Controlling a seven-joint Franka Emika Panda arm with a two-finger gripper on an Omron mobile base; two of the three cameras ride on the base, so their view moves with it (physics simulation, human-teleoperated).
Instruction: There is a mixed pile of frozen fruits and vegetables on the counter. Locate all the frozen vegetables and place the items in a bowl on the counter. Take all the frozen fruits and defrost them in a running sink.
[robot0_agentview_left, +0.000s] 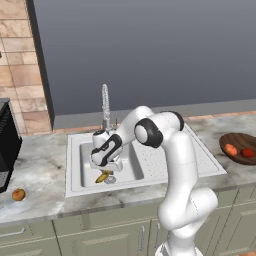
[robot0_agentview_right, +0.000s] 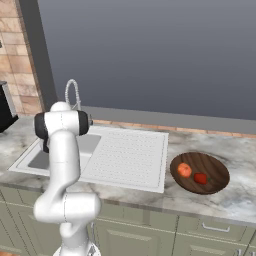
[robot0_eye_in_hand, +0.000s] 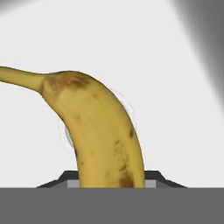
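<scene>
Banana (robot0_eye_in_hand: 100, 131) close before the hand camera, stem running off to the upper left, brown freckles along its curve, lower end passing between the dark finger tips at the bottom edge. White sink floor behind it. Seen from the left base camera, banana (robot0_agentview_left: 102, 177) low in the basin of the sink (robot0_agentview_left: 80, 150), right under the gripper (robot0_agentview_left: 106, 170), beside the drain. Jaws closed around the banana or merely straddling it: cannot tell, contact hidden at the frame edge. Arm bent over from the near side of the bench (robot0_agentview_left: 45, 200), elbow high above the drainboard (robot0_agentview_left: 160, 155), hand pointing down into the basin. Chrome faucet (robot0_agentview_left: 105, 107) standing at the far edge of the sink, just behind the hand.

Round orange-yellow fruit (robot0_agentview_left: 18, 194) alone on the bench, left of the sink, near the front edge, well apart from everything else. Dark appliance (robot0_agentview_left: 7, 145) at the far left.

Wooden bowl (robot0_agentview_right: 215, 175) on the bench right of the sink, just beside the drainboard corner. Inside it, tomato (robot0_agentview_right: 184, 170) on the left and red pepper (robot0_agentview_right: 200, 178) on the right, close together, apparently not touching.

Grey wall (robot0_agentview_right: 150, 55) behind the bench, brick (robot0_agentview_left: 17, 60) at the far left.
</scene>
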